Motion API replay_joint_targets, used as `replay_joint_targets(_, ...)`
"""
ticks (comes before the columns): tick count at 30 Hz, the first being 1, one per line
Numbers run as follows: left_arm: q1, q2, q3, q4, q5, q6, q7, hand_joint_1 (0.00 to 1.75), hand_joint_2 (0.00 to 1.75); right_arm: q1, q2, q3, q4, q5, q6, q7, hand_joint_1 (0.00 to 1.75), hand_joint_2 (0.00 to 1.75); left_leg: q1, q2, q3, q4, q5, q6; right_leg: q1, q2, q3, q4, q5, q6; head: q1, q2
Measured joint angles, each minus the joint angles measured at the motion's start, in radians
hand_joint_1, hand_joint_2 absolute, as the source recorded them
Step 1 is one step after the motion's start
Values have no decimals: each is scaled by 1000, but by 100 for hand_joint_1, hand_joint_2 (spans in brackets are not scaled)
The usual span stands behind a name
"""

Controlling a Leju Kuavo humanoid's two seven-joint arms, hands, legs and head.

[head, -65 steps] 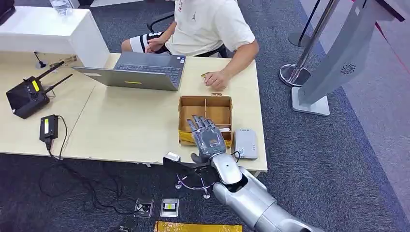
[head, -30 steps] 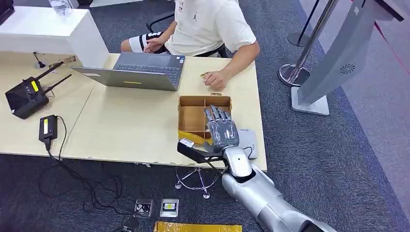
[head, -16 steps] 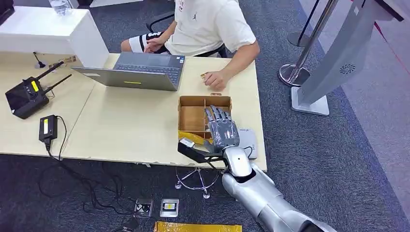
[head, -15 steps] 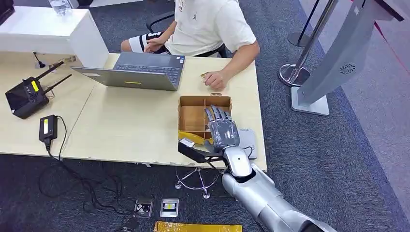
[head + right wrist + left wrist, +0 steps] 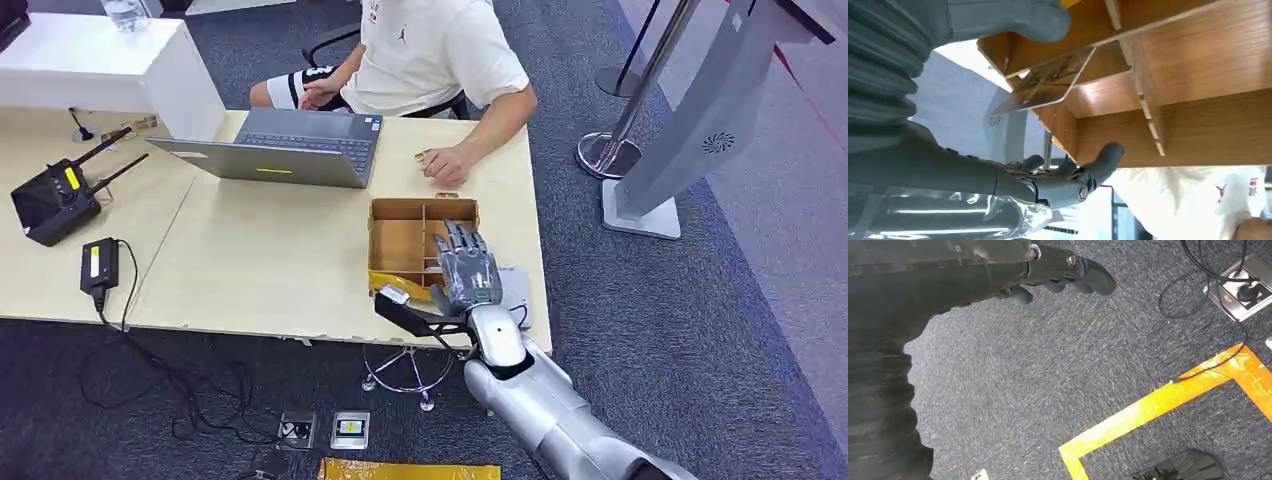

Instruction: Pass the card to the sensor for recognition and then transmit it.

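Note:
A wooden divided box (image 5: 420, 203) stands near the table's right front edge. My right hand (image 5: 468, 270) hovers over its right compartment, fingers spread and holding nothing. In the right wrist view a thin card (image 5: 1048, 85) leans inside a compartment of the box (image 5: 1198, 115), between my thumb (image 5: 1013, 20) and my fingers (image 5: 1093, 170), and neither plainly touches it. The grey card sensor (image 5: 518, 290) lies just right of the box, partly under my hand. My left hand (image 5: 1058, 270) hangs over the carpet with nothing in it.
A person (image 5: 440, 50) sits behind the table, one hand (image 5: 445, 163) resting just beyond the box. An open laptop (image 5: 290, 150), a black radio unit (image 5: 55, 200) and a black adapter (image 5: 100, 265) lie to the left. A grey kiosk stand (image 5: 700, 120) rises at right.
My right hand has moved from the box's front left corner to its right compartment, and in the last half second has slid slightly further right and forward.

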Motion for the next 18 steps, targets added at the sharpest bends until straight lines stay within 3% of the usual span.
replay_joint_targets(4, -1, 0, 0, 0, -5, 0, 0, 0, 175, 4, -5, -9, -1, 0, 0, 1, 84, 175, 0, 0, 0, 0, 0, 0, 0, 0, 0, 0, 0, 0, 0, 0)
replay_joint_targets(11, -3, 0, 0, -1, -8, -2, 0, 0, 175, 12, -15, -17, -9, 3, 0, 4, 91, 175, 0, 0, 0, 0, 0, 0, 0, 0, 0, 0, 0, 0, 0, 0)
replay_joint_targets(17, -4, 0, 0, -1, -12, -5, 0, 0, 175, 15, -21, -26, -16, 7, 0, 6, 127, 175, 0, 0, 0, 0, 0, 0, 0, 0, 0, 0, 0, 0, 0, 0)
replay_joint_targets(18, -5, 0, 0, -1, -13, -6, 0, 0, 175, 16, -21, -26, -16, 7, 1, 6, 140, 175, 0, 0, 0, 0, 0, 0, 0, 0, 0, 0, 0, 0, 0, 0)
